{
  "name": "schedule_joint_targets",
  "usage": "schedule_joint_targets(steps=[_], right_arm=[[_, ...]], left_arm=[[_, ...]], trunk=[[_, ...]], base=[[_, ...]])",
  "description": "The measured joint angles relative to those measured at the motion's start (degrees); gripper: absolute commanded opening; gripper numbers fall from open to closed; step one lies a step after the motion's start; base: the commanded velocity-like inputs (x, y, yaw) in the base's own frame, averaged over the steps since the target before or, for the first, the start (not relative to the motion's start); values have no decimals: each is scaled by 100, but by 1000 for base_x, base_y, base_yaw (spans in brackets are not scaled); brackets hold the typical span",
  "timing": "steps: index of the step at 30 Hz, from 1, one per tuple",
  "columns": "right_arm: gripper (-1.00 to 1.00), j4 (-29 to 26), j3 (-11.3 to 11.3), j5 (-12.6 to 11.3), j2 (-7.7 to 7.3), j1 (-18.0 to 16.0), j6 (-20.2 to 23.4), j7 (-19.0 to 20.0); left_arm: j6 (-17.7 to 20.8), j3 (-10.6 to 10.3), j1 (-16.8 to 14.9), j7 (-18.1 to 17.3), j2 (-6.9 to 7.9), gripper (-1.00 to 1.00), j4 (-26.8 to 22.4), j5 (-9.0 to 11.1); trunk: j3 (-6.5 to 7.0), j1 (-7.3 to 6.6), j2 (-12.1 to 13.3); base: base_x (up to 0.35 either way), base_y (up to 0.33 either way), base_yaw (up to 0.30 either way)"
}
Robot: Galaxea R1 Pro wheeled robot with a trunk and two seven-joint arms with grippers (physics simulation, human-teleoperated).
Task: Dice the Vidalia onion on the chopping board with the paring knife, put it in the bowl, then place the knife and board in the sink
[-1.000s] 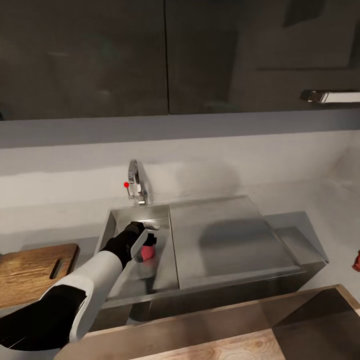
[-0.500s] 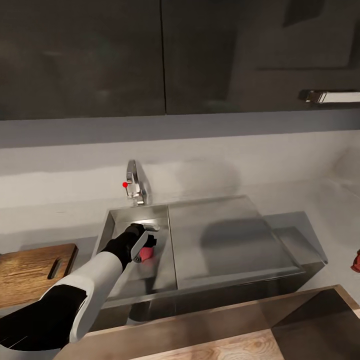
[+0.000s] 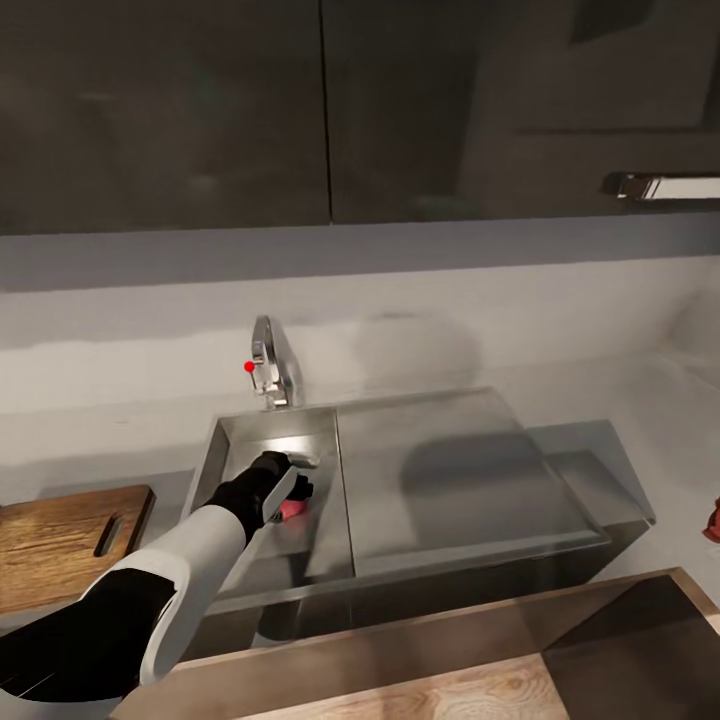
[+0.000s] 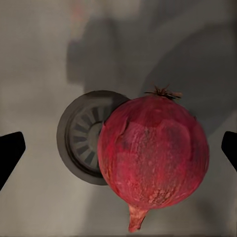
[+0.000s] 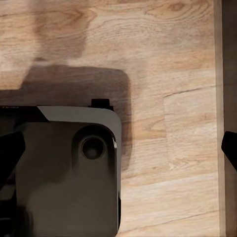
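Observation:
The Vidalia onion (image 4: 153,158), a pinkish-red lump, lies on the floor of the sink (image 3: 222,450) beside the round drain (image 4: 81,136). My left gripper (image 3: 296,494) reaches down into the basin and stands open. Its dark fingertips (image 4: 10,155) sit wide on either side of the onion without touching it. In the head view the onion (image 3: 293,511) peeks out just under the hand. The chopping board (image 3: 60,545) lies on the countertop (image 3: 110,450) at the left. A dark red bit that looks like the paring knife's handle (image 3: 713,522) shows at the right edge. My right gripper (image 5: 118,150) hangs open over the floor. The bowl is out of view.
The chrome tap (image 3: 270,372) with a red dot stands behind the basin. The flat steel drainboard (image 3: 450,480) lies to the basin's right. Dark wall cabinets (image 3: 330,110) hang above. In the right wrist view the robot's grey base (image 5: 64,173) sits over a wooden floor (image 5: 163,59).
My left gripper has sunk a little lower over the onion, which now shows less under the hand. The head camera has shifted slightly.

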Motion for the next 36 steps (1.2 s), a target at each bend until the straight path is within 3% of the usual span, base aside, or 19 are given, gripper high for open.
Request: schedule_joint_targets(steps=[36], right_arm=[[100, 0, 0, -1, 9, 0, 0, -5]], left_arm=[[-8, -14, 0, -2, -9, 100, 18, 0]], trunk=[[-161, 0, 0]], base=[[0, 0, 0]])
